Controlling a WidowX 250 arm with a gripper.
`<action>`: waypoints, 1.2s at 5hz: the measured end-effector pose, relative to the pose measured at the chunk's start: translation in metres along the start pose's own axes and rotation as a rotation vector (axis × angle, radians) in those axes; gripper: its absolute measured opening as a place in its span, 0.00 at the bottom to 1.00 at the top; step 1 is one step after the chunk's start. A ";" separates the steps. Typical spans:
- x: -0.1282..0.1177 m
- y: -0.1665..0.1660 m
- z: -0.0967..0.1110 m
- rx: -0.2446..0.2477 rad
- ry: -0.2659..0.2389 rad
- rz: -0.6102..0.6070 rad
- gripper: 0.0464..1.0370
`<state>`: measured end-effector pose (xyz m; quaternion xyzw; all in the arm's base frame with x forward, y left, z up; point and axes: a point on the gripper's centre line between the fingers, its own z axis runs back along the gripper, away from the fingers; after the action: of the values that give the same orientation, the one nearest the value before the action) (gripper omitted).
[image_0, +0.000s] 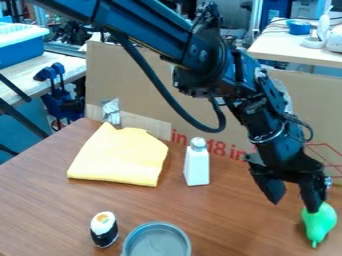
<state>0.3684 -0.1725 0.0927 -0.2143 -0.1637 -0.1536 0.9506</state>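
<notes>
My black gripper hangs over the right side of the wooden table, fingers spread well apart and nothing held between them. The finger towards the view's right ends at the broad end of the green toy pear; whether I touch it, I cannot tell. The pear lies with its stem end towards the table's near edge. Left of me stands a white bottle with a grey cap, upright, and left of it lies a folded yellow cloth. Nearer the camera are a toy sushi roll and, just beside it, a round grey pan.
</notes>
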 end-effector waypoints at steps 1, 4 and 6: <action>0.006 0.001 -0.004 -0.031 0.017 0.020 0.96; 0.022 0.004 -0.028 -0.002 0.091 0.053 0.96; 0.013 0.004 -0.057 0.040 0.197 0.051 0.96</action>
<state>0.3960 -0.1982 0.0472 -0.1834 -0.0668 -0.1463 0.9698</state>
